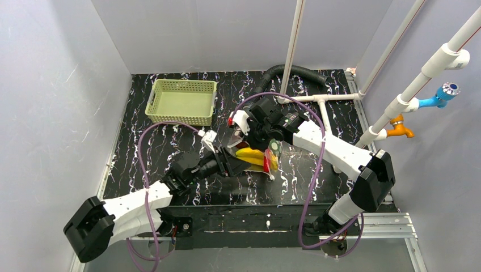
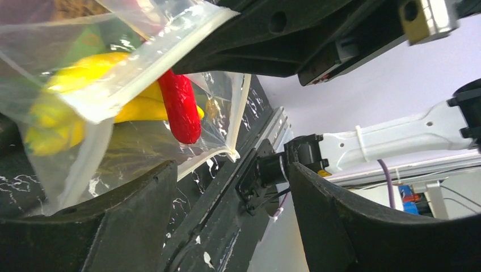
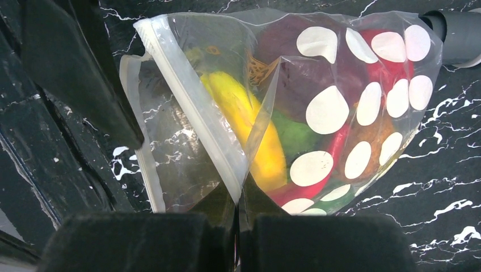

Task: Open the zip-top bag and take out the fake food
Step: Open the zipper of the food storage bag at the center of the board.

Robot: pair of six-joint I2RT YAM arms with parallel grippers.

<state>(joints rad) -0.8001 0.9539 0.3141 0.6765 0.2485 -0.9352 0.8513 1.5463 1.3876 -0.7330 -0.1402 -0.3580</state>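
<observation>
The zip-top bag (image 3: 340, 113), clear with white oval spots, hangs over the table middle (image 1: 271, 154) with its mouth parted. Inside is the fake food: a yellow banana (image 3: 249, 122), a red chili (image 2: 180, 107), and green, dark purple and brown pieces. My right gripper (image 3: 238, 195) is shut on one zip strip (image 3: 193, 107) and holds the bag up. The other zip strip (image 3: 143, 153) hangs loose to the front. My left gripper (image 2: 232, 215) is open, just beside the bag's mouth (image 2: 215, 156), with its fingers (image 2: 113, 226) wide apart.
A pale green lattice basket (image 1: 182, 101) stands at the back left of the black marbled table (image 1: 147, 153). A black hose (image 1: 295, 71) and white pipes (image 1: 329, 97) lie at the back right. Grey walls enclose the table.
</observation>
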